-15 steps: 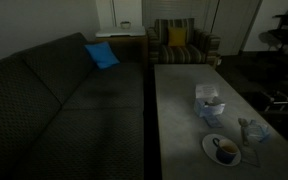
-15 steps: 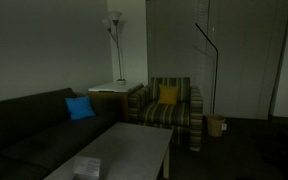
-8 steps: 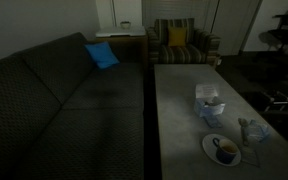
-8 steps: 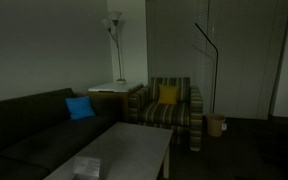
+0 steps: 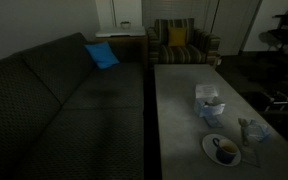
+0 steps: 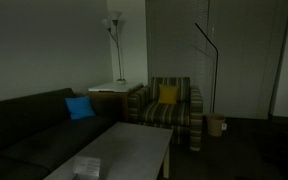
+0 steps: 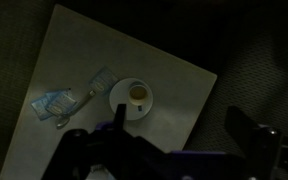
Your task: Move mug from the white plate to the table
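Observation:
The small dark blue mug (image 5: 224,151) with a pale drink inside stands upright on the round white plate (image 5: 211,146), near the front middle of the long grey table (image 5: 179,110). From above, the wrist view shows the mug (image 7: 137,94) in the middle of the plate (image 7: 121,92) on the table (image 7: 94,50). My gripper (image 7: 176,116) hangs high over the table's edge, open, with nothing between its dark fingers (image 7: 240,126). It is well clear of the mug. Neither exterior view shows the gripper.
A pale blue-white box (image 5: 209,102) and some flat bluish packets lie close to the plate. A dark patterned sofa (image 5: 54,100) with a blue cushion (image 5: 101,55) runs along the table. A striped armchair (image 6: 170,106) stands beyond it, and a floor lamp (image 6: 114,40) behind.
A small dark shape has come in at the left edge of an exterior view. The mug, plate and other things have not moved.

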Robot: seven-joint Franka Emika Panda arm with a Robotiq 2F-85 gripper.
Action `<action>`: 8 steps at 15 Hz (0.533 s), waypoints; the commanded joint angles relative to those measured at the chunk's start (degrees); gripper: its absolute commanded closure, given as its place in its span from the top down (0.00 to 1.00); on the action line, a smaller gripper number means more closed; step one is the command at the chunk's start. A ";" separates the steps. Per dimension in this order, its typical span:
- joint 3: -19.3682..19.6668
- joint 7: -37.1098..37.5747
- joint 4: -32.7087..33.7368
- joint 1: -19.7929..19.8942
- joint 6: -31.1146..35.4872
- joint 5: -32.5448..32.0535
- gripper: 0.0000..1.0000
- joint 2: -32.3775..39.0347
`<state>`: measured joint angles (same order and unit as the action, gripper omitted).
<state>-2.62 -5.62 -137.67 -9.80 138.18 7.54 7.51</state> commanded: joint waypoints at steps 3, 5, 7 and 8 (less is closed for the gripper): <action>-1.65 -1.21 12.18 2.94 1.56 -2.14 1.00 16.79; -2.45 -2.11 16.47 3.57 0.34 -1.76 1.00 21.51; -3.21 -2.36 19.94 3.98 -0.61 -1.81 1.00 25.07; -3.43 -2.40 21.55 4.08 -0.51 -2.01 1.00 26.91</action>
<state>-4.09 -6.70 -121.90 -7.57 139.33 5.66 29.07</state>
